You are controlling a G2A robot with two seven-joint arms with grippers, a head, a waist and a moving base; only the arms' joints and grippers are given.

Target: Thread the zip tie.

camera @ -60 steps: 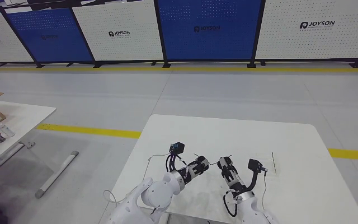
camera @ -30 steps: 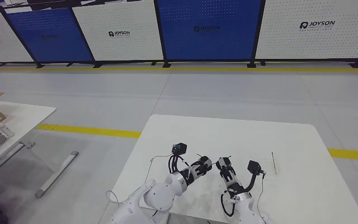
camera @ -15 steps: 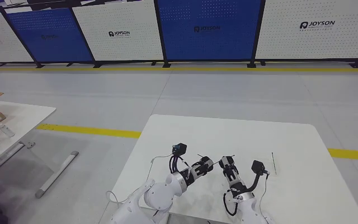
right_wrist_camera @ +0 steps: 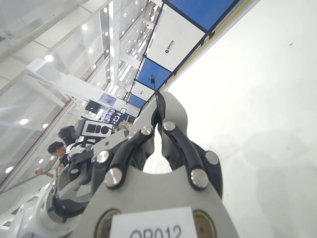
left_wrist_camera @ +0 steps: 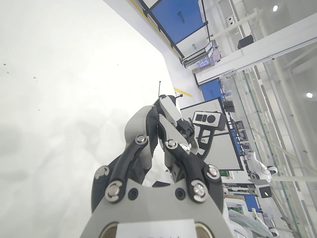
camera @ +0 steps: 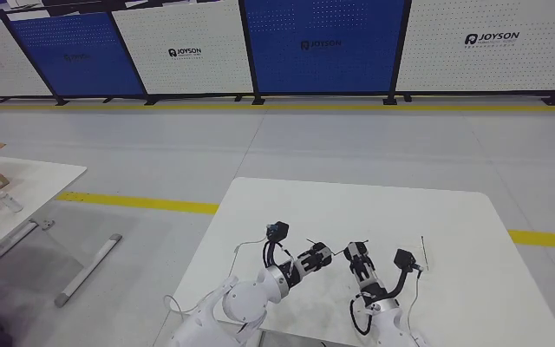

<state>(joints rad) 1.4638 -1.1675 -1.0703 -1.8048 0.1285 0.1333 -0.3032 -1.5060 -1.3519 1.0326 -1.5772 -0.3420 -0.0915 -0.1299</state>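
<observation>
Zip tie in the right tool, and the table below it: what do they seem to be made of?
Zip tie: probably plastic, perhaps nylon. It is a thin black strap with a small square head and a dull finish.
Table: a smooth white top, mostly matt, with a few dark specks. It may be laminate or painted board; the look does not settle which.

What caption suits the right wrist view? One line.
Right gripper shut on a black zip tie, head end sticking out.

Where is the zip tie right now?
The zip tie is pinched in the right gripper, head poking out, over the table, close beside the left gripper.
</observation>
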